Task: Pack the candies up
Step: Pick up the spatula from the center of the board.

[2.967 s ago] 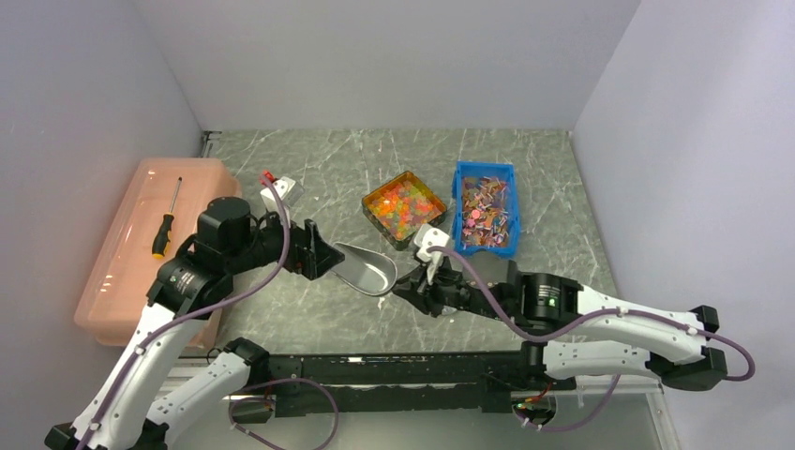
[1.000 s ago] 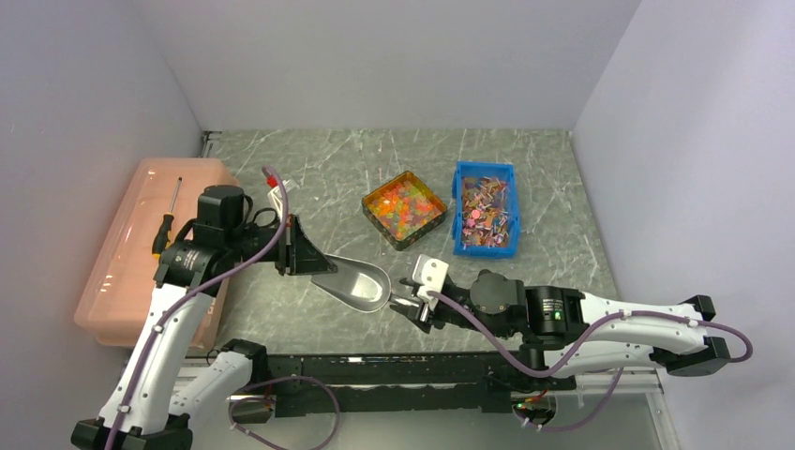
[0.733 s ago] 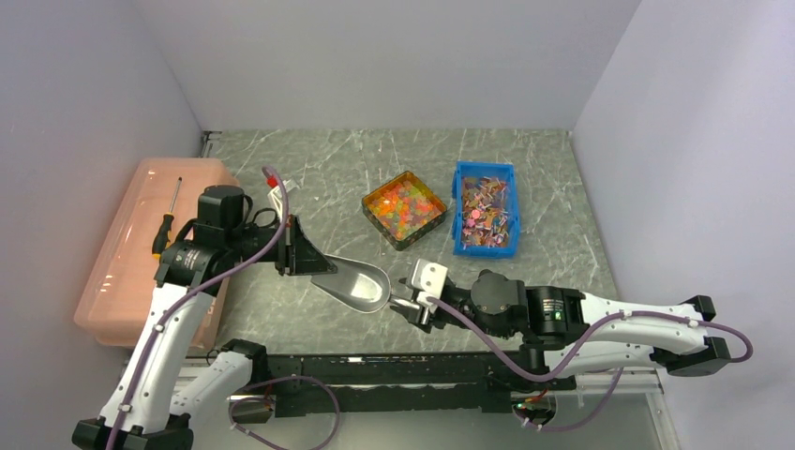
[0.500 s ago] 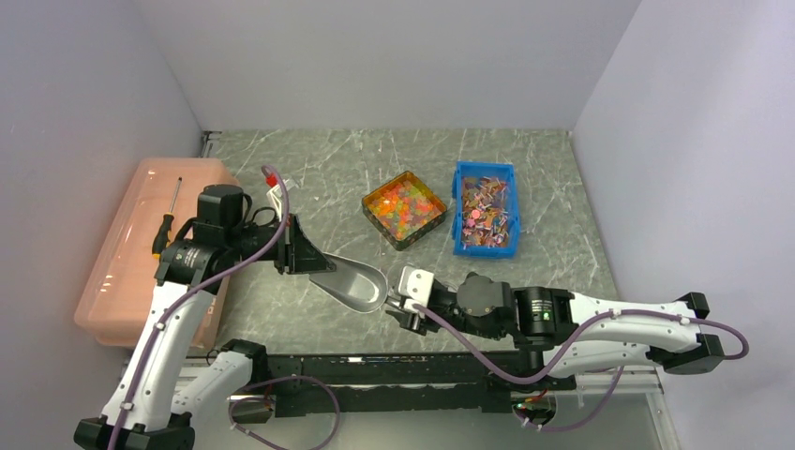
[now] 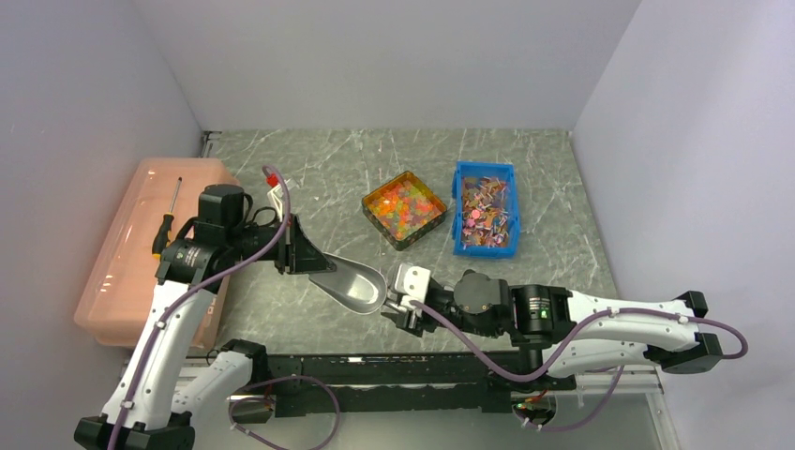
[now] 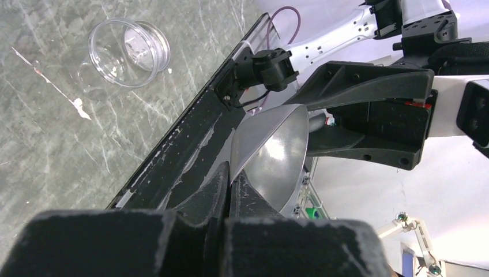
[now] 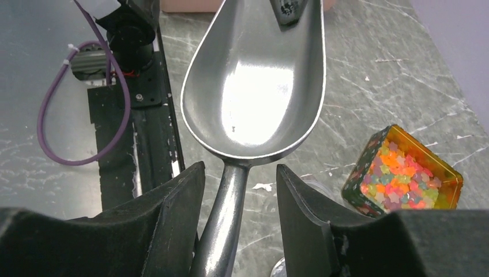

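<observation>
The candies (image 5: 403, 206) fill a square patterned tin at mid-table; they also show in the right wrist view as candies (image 7: 403, 170) at the right edge. A metal scoop (image 5: 358, 281) hangs empty above the table. My left gripper (image 5: 314, 262) is shut on the scoop's rim, seen up close at the left gripper (image 6: 230, 176) pinching the scoop (image 6: 277, 156). My right gripper (image 5: 394, 305) is open, and the scoop's handle (image 7: 228, 225) lies between its fingers (image 7: 179, 213) with gaps on both sides.
A blue bin (image 5: 486, 211) of wrapped sweets stands right of the tin. A pink lidded box (image 5: 122, 281) with a screwdriver (image 5: 167, 223) on it sits at the left. A clear plastic cup (image 6: 128, 52) rests on the table. The black base rail (image 5: 375, 370) runs along the near edge.
The right arm has slid left towards the scoop, so the handle now lies between its open fingers. The left arm and the scoop have stayed put over the last second.
</observation>
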{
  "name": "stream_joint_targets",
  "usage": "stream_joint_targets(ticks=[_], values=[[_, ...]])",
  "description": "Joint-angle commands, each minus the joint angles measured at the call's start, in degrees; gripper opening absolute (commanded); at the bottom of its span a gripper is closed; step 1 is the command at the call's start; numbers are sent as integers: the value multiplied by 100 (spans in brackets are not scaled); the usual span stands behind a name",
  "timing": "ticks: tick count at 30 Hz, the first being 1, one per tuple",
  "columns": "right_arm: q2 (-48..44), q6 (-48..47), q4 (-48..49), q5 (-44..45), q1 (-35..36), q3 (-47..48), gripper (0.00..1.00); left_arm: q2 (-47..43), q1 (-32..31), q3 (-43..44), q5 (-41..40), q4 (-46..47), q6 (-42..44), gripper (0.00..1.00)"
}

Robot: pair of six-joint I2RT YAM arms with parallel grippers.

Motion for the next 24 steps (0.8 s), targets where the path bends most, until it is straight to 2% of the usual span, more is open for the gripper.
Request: stream_joint_targets(ticks=[1, 14, 24], values=[[-96, 199, 84, 191, 24, 351, 52, -8, 10, 107, 258, 50, -29, 0], [60, 826, -614, 422, 39, 629, 53, -111, 191, 55, 86, 337, -377, 0], [239, 1001, -406, 678, 70, 557, 51, -131, 230, 91, 25, 500, -554, 0]])
